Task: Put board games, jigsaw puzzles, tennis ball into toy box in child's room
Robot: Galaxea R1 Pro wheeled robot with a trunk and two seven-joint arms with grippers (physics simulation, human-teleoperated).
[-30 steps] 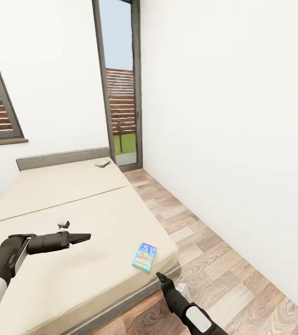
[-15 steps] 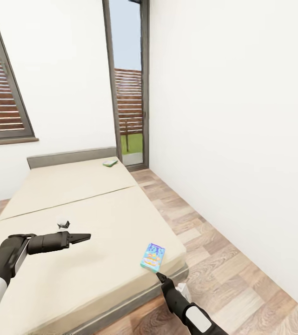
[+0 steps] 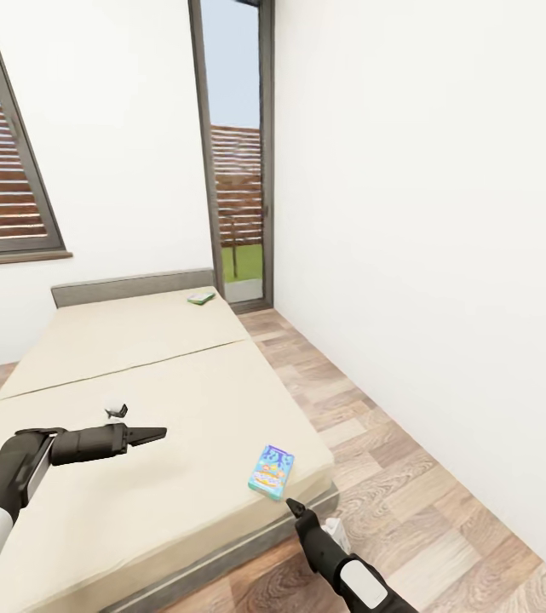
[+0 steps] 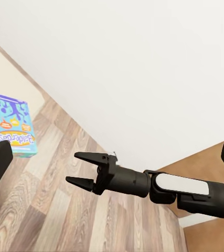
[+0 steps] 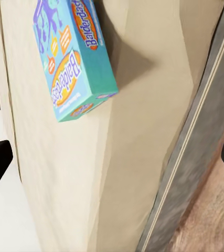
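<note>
Head cam: high, looking forward and down along the bed (image 3: 136, 375) toward the window wall. Left wrist cam: looks across the floor at the right gripper (image 4: 77, 168), white wall behind. Right wrist cam: close on the bed edge. All three share the blue game box (image 3: 271, 471) (image 4: 9, 123) (image 5: 72, 58).

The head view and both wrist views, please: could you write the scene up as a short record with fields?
place: bedroom, bed beside a wood floor
near board game: teal box flat by the bed's near right corner
far board game: green box by the headboard
left gripper: above the mattress, holding nothing
right gripper: open, empty, above the floor near the teal box
toy box: not seen here
</note>
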